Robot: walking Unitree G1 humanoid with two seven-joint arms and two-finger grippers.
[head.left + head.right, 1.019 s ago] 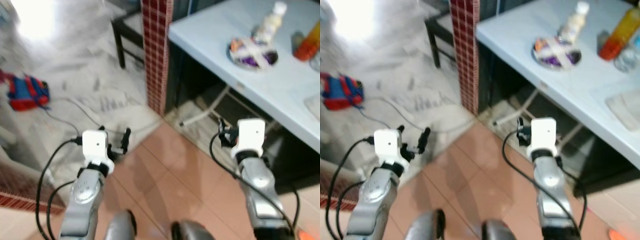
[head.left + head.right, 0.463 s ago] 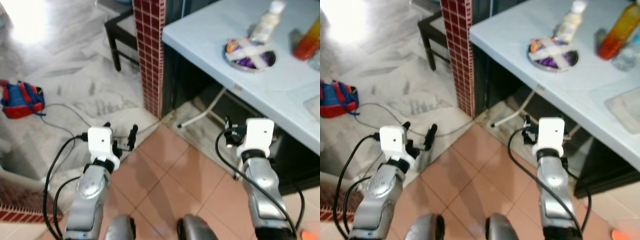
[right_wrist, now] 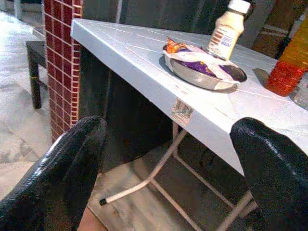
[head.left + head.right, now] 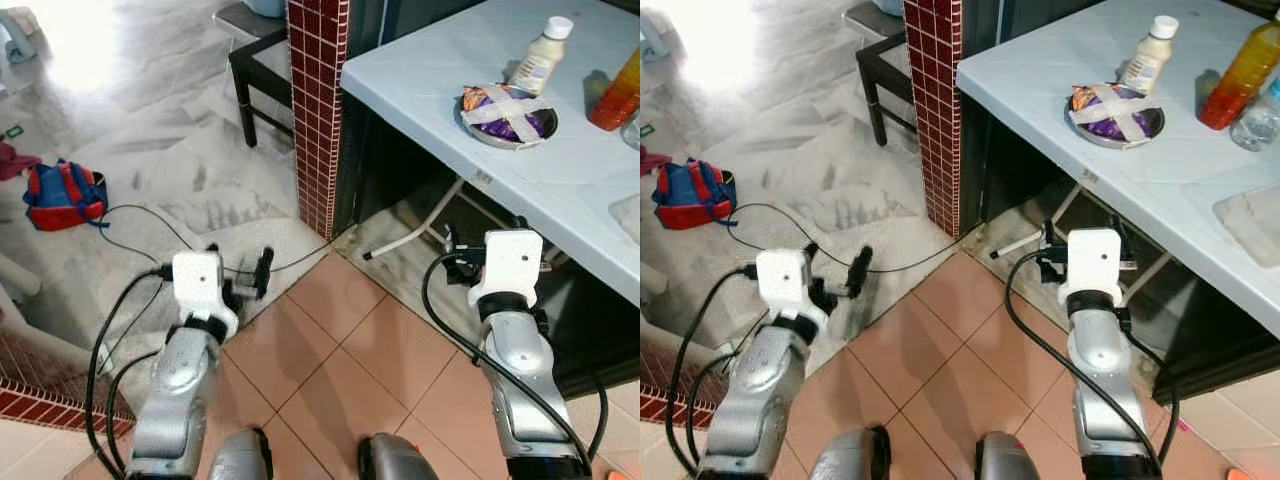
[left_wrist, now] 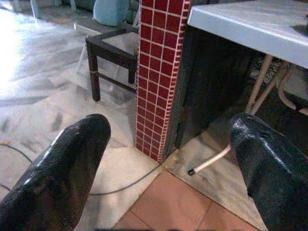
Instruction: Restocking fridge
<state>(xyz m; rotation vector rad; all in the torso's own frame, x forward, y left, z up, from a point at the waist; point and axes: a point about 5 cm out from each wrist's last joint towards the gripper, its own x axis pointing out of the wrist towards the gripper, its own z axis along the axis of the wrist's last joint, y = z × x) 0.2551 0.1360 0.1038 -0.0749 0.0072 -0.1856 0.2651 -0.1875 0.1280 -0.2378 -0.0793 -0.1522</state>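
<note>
I am holding both arms low over the tiled floor; the left tool and the right tool are both standing apart, gripping nothing. The mayonnaise bottle, snack-packet bowl and orange drink bottle are sitting on the counter at two o'clock

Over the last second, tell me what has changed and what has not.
Only the camera view has shifted and sharpened as the robot moves; nothing on the table has been touched. The left gripper and right gripper remain low over the floor, jaws open and empty. The metal bowl of wrapped snacks, the white bottle and the orange bottle stand as before.
</note>
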